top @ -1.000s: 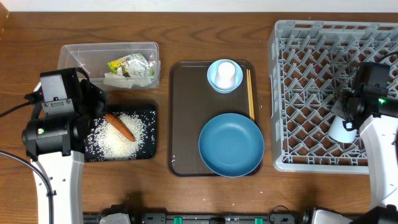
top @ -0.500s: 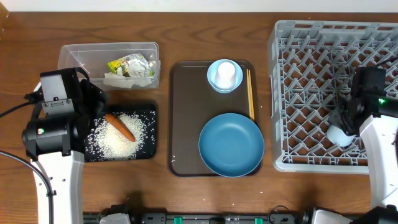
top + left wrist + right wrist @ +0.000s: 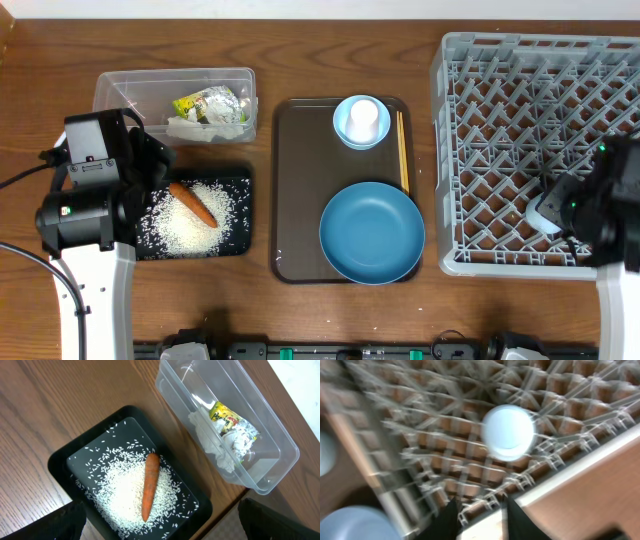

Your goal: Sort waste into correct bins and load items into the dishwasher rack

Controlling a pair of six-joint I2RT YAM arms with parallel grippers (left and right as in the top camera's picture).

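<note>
The right gripper (image 3: 481,506) has released the pale-blue cup (image 3: 509,432), now loaded inside the dishwasher rack (image 3: 540,42). Its fingers seem parted, though blur hides detail.

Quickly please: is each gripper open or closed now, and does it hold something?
Left gripper: open, holding nothing.
Right gripper: open, holding nothing; the cup sits in the rack.

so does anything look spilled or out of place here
Nothing stands out. The rice and carrot lie inside the black tray, none spilled outside it; tissue and wrapper sit in the clear tub. The pale-blue cup rests in the rack.
</note>
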